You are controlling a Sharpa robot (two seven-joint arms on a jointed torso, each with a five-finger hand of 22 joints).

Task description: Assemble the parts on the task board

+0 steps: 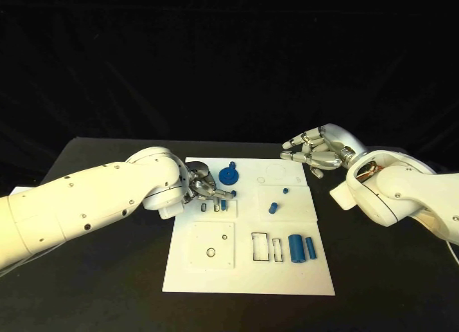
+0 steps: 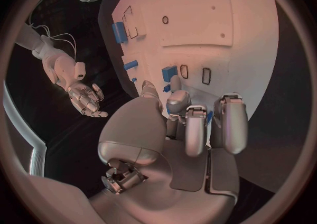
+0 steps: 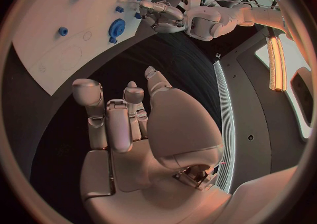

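Note:
The white task board (image 1: 251, 273) lies mid-table. Near its far left corner stands a blue gear (image 1: 229, 174), seen too in the right wrist view (image 3: 118, 26). My left hand (image 1: 204, 189) hovers low over the board just beside the gear, fingers curled in. In the left wrist view a sliver of blue (image 2: 208, 118) shows between the curled fingers (image 2: 196, 129); whether they grip it is unclear. A small blue piece (image 1: 220, 205) lies by the slots close to that hand. My right hand (image 1: 314, 153) hangs off the board's far right corner, fingers apart and holding nothing.
Two blue cylinders (image 1: 295, 247) (image 1: 311, 247) lie side by side on the board's near right. A short blue peg (image 1: 273, 207) and a tiny blue piece (image 1: 286, 189) sit mid-board. Black table (image 1: 109, 290) surrounds the board.

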